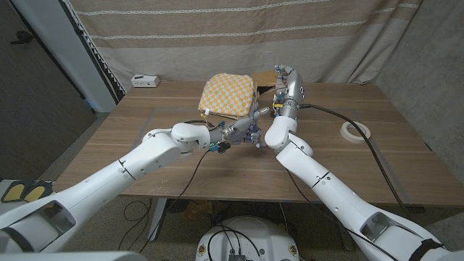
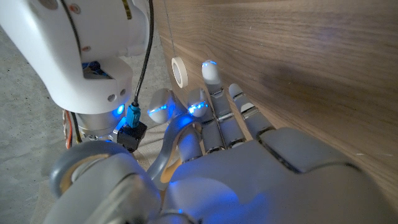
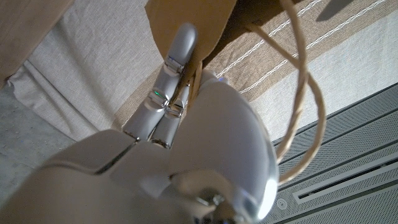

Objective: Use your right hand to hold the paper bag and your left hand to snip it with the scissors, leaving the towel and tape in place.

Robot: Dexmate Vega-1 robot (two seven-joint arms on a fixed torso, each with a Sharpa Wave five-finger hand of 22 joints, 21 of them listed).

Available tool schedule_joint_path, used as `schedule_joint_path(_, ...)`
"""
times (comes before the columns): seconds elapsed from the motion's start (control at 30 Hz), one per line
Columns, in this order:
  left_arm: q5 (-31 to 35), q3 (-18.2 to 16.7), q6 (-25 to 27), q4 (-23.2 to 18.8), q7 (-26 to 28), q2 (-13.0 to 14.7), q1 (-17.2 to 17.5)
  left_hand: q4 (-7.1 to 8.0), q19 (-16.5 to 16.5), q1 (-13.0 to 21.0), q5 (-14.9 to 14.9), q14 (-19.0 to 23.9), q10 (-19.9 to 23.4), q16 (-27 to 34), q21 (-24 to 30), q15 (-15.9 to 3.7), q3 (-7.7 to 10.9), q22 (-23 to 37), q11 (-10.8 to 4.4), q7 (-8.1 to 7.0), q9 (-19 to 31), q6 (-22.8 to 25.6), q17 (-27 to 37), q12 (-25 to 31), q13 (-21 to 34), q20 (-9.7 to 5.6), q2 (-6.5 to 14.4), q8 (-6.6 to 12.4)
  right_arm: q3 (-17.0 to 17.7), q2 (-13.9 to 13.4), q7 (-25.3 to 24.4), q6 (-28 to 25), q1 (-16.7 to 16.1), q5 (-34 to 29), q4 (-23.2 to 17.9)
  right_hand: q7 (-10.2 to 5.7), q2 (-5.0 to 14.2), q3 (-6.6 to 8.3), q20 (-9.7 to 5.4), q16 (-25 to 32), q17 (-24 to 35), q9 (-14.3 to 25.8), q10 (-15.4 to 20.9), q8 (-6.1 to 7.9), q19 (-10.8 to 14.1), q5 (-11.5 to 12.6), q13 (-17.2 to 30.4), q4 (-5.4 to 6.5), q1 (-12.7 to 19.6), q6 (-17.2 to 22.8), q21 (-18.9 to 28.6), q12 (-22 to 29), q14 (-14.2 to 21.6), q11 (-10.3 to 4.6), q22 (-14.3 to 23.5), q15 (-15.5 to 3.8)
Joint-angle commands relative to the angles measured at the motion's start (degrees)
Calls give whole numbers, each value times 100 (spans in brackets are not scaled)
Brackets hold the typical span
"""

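My right hand [image 1: 281, 75] is raised over the table's far side and pinches the brown paper bag [image 1: 265, 77]. In the right wrist view its fingers [image 3: 177, 68] clamp the bag's edge [image 3: 186, 18], and a twine handle [image 3: 301, 93] loops beside them. My left hand [image 1: 243, 135] hovers mid-table, close to my right forearm and nearer me than the bag. A grey curved loop [image 2: 169, 152] between its thumb and straight fingers [image 2: 214, 93] looks like the scissors' handle; the blades are hidden. The yellow checked towel [image 1: 228, 93] lies just left of the bag. The tape roll [image 1: 357, 131] lies at the right.
A small white box [image 1: 145, 80] sits at the table's far left corner. A striped curtain hangs behind the table. A black cable runs from my right forearm across the table's right side. The tape roll [image 2: 180, 71] lies beyond my left fingertips.
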Motion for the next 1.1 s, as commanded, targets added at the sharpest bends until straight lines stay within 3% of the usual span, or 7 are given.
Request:
schedule_joint_path(0.03, -96, -11, -84, 144, 10, -109, 15, 335, 51, 50, 35, 6, 62, 49, 26, -338, -309, 29, -38, 642, 0, 656, 25, 32, 18, -1, -5, 1633, -8, 25, -23, -5, 0, -58, 33, 6, 47, 11, -424, 0, 9, 31, 25, 5, -132, 20, 23, -18, 6, 11, 35, -22, 37, -4, 3, -675)
schedule_joint_path(0.6, -183, -134, -223, 343, 150, -207, 42, 327, 40, 63, 17, -5, 61, 55, 21, -343, -323, 30, -25, 645, -3, 655, 14, -18, -38, 7, -58, 1629, -27, 11, -10, -24, 19, -89, 112, 7, 47, 11, -423, 10, 4, 31, 48, -4, -151, 21, 25, -23, 17, 24, 68, -31, 49, -14, -1, -675)
schedule_joint_path(1.1, -170, 52, -104, 423, 50, -330, -77, 333, 42, 64, 10, -8, 65, 73, 22, -333, -318, 32, -26, 648, -4, 658, 25, -9, -21, 12, -52, 1627, -28, -68, -91, 450, 45, -133, 277, -43, 35, -20, -423, 33, 12, 46, -37, -39, -189, 14, 29, -9, -1, -47, 108, -88, 43, -91, -1, -667)
